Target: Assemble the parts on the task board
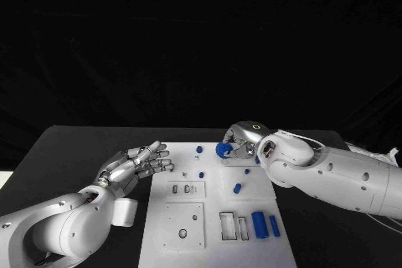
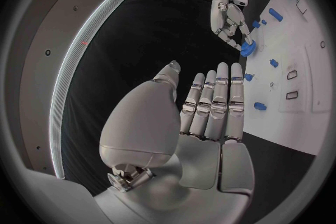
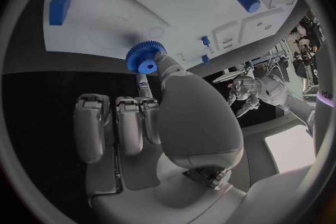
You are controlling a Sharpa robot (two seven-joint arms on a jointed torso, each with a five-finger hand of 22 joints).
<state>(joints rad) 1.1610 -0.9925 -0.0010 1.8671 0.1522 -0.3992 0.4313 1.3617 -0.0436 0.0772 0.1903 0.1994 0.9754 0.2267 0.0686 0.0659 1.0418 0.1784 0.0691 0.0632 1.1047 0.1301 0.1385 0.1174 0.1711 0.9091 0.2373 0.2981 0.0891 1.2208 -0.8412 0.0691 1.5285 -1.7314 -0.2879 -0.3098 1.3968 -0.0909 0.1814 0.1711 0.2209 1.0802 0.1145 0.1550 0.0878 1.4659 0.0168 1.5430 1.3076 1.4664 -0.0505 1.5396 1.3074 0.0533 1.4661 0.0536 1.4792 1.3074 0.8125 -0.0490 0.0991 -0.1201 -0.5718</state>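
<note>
The white task board [image 1: 214,247] lies in the middle of the black table. My right hand [image 1: 241,141] hovers at the board's far edge and pinches a blue gear [image 1: 223,150] between thumb and finger; the right wrist view shows the gear [image 3: 145,56] just off the board's edge [image 3: 189,11]. My left hand [image 1: 138,163] holds nothing, its fingers stretched toward the board's left rim. In the left wrist view, its fingers [image 2: 218,101] lie straight, with the right hand [image 2: 229,19] and the gear [image 2: 248,49] beyond them.
Small blue pegs [image 1: 201,175] and a short blue piece [image 1: 237,188] stand mid-board. Two blue cylinders [image 1: 259,224] lie near the board's front right, beside rectangular slots [image 1: 228,226]. The right forearm [image 1: 335,175] crosses the table's right side.
</note>
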